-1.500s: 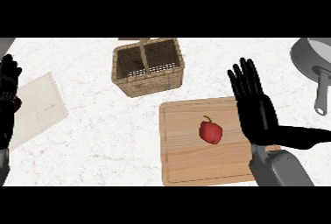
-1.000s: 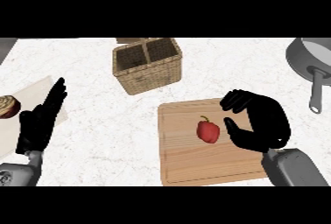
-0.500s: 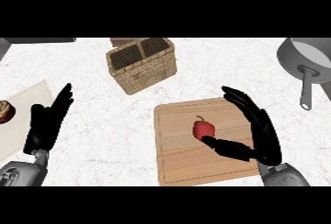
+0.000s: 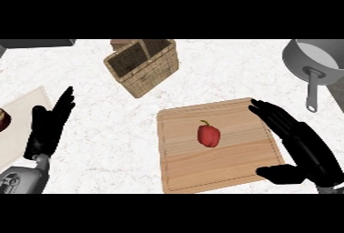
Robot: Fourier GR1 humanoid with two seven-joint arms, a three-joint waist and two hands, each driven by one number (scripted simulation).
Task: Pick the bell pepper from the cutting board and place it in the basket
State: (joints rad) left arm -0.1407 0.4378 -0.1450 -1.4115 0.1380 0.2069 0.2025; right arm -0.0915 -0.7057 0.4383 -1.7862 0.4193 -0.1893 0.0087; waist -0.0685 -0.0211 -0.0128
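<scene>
A small red bell pepper (image 4: 209,135) with a green stem lies near the middle of the wooden cutting board (image 4: 188,173). My right hand (image 4: 306,150) is open over the board's right edge, fingers straight and pointing up-left, thumb spread toward the board's lower right corner; it stays apart from the pepper. A wicker basket (image 4: 143,66) with an inner divider stands at the back, up and left of the board. My left hand (image 4: 48,127) rests open at the left, fingers up.
A grey saucepan (image 4: 314,62) with a long handle sits at the back right. A pale mat (image 4: 20,118) with a dark round object (image 4: 3,119) on it lies at the left edge. White marbled counter lies between board and basket.
My right hand went from curled beside the pepper to open, and shifted right and down to the board's right edge. The view has swung, so everything sits further left. The pepper stays put on the board.
</scene>
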